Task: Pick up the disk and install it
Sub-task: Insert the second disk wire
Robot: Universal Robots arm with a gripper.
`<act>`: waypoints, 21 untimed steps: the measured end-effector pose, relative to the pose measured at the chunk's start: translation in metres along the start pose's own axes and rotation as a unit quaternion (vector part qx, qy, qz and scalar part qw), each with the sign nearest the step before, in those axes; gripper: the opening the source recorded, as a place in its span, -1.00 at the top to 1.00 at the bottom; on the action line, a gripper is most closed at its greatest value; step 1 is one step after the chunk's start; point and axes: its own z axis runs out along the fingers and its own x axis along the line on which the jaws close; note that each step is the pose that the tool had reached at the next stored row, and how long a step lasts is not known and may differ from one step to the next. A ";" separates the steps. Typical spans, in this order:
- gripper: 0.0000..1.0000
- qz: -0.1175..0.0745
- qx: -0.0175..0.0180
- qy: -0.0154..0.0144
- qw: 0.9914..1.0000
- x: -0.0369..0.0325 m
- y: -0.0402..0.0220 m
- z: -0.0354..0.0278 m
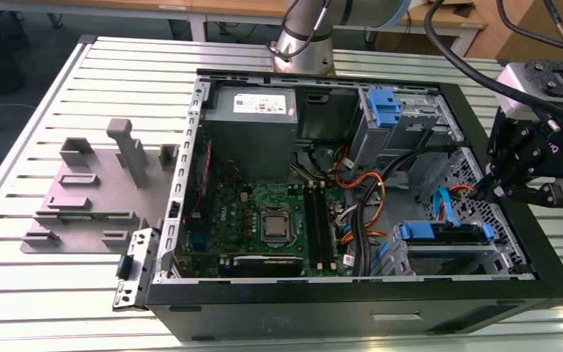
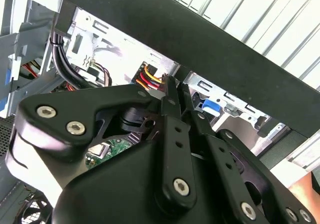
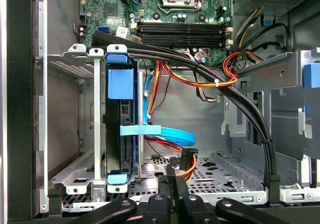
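Observation:
The disk (image 3: 121, 84) sits edge-on in its blue carrier inside the metal drive cage (image 3: 95, 134) of the open computer case; in the exterior view the disk (image 1: 443, 233) lies at the case's front right. My gripper (image 1: 490, 189) hangs above the case's right side, just beyond the disk and apart from it. Its black fingers are pressed together with nothing between them, as both wrist views show: the gripper (image 3: 175, 176) points toward the case floor beside the cage, and the gripper (image 2: 175, 84) stands before the case wall.
A thick black cable bundle (image 3: 240, 99) and orange and red wires (image 3: 170, 74) arc across the bay beside the cage. A blue bracket (image 1: 384, 110) and grey power supply (image 1: 252, 106) sit at the case's back. A grey fixture (image 1: 96, 198) lies on the slatted table at the exterior view's left.

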 end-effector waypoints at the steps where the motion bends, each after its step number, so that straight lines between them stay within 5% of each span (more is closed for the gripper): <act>1: 0.67 0.000 0.000 0.000 1.000 0.0000 0.0000 0.0000; 13: 0.67 0.000 0.000 0.000 1.000 0.0019 0.0068 0.0000; 21: 0.67 -0.002 0.000 0.000 1.000 0.0125 0.0089 -0.0008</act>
